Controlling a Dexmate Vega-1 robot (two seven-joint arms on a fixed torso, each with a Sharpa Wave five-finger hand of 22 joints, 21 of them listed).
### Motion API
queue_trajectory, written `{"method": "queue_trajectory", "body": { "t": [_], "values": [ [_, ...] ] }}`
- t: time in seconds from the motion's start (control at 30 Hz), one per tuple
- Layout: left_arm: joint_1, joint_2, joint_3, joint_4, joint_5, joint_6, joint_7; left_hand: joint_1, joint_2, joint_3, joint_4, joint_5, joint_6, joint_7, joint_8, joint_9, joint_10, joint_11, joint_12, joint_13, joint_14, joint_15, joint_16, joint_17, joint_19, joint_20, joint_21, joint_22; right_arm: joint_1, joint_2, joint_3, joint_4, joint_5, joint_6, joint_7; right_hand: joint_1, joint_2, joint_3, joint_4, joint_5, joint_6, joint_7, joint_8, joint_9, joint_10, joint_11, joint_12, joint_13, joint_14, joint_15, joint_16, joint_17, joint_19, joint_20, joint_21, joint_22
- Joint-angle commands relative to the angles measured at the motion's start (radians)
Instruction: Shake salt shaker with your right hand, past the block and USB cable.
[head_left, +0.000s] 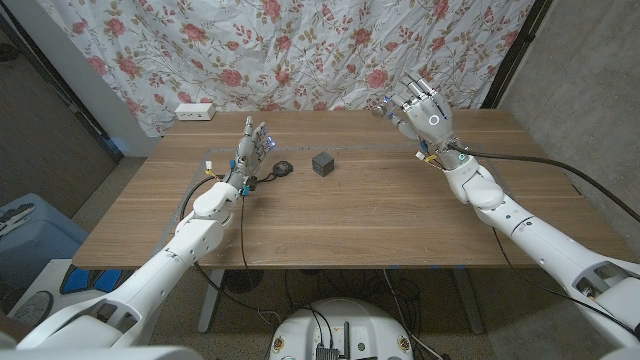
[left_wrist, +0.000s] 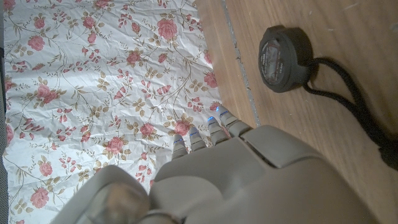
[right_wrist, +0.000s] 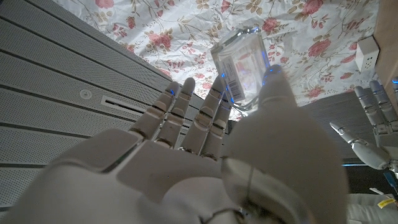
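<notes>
Holding a small clear salt shaker with a printed label (right_wrist: 241, 71) between its thumb and the other fingers, the right hand (head_left: 424, 112) is lifted above the far right part of the brown wooden table (head_left: 360, 215), and its fingers point up toward the flowered curtain (head_left: 300, 50). In the head view the shaker is mostly hidden behind this hand, and I can see only a small clear piece at the fingers; the right wrist view shows it plainly, tilted, with the thumb pressing one side and the fingertips (right_wrist: 186, 87) beside the other. The left hand (head_left: 250, 150) stands upright on its edge near the far left part of the table, its fingers straight and close together, and it holds nothing. Just beside it lies the round black head of a USB cable (head_left: 283, 167), whose black cord goes back toward the hand; the left wrist view shows this round head (left_wrist: 283, 50) and the looped cord much more clearly. A small dark cube block (head_left: 322, 164) sits apart, near the middle. A white power strip (head_left: 195, 112) lies at the far left edge.
</notes>
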Motion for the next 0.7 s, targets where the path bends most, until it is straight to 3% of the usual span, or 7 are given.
{"method": "queue_trajectory", "body": {
  "t": [0.03, 0.47, 0.7],
  "values": [
    [0.000, 0.000, 0.000, 0.000, 0.000, 0.000, 0.000, 0.000, 0.101, -0.002, 0.006, 0.004, 0.003, -0.008, 0.004, 0.006, 0.001, -0.010, 0.004, 0.004, 0.001, -0.106, 0.005, 0.006, 0.005, -0.024, 0.004, 0.005, 0.006, -0.087, -0.082, -0.100, 0.252, 0.050, 0.103, 0.031, 0.050, 0.005, 0.011, 0.005, 0.056, -0.054, 0.051, 0.034, -0.004, -0.002, 0.002, 0.003, 0.013, -0.141, -0.005, -0.002, 0.009, -0.010, 0.006, 0.004],
    [0.000, 0.000, 0.000, 0.001, 0.000, 0.000, 0.000, 0.000, 0.101, -0.002, 0.006, 0.004, 0.004, -0.007, 0.004, 0.006, -0.001, -0.011, 0.004, 0.004, 0.001, -0.106, 0.005, 0.006, 0.005, -0.024, 0.004, 0.005, -0.013, -0.134, -0.086, -0.172, 0.414, 0.094, 0.227, -0.003, 0.045, -0.001, 0.019, 0.007, 0.056, -0.054, 0.049, 0.030, -0.005, -0.001, 0.000, 0.001, 0.013, -0.138, -0.018, -0.009, 0.010, -0.003, 0.005, 0.004],
    [-0.001, 0.000, 0.000, 0.001, 0.000, 0.000, 0.000, 0.000, 0.101, -0.002, 0.006, 0.004, 0.003, -0.007, 0.004, 0.006, 0.000, -0.011, 0.004, 0.004, 0.001, -0.105, 0.005, 0.006, 0.005, -0.024, 0.004, 0.005, -0.023, -0.138, -0.078, -0.190, 0.458, 0.104, 0.274, -0.044, 0.047, -0.008, 0.034, 0.006, 0.053, -0.053, 0.043, 0.024, -0.009, 0.000, -0.002, -0.001, 0.017, -0.135, -0.025, -0.013, 0.010, 0.004, 0.004, 0.004]
  ]
}}
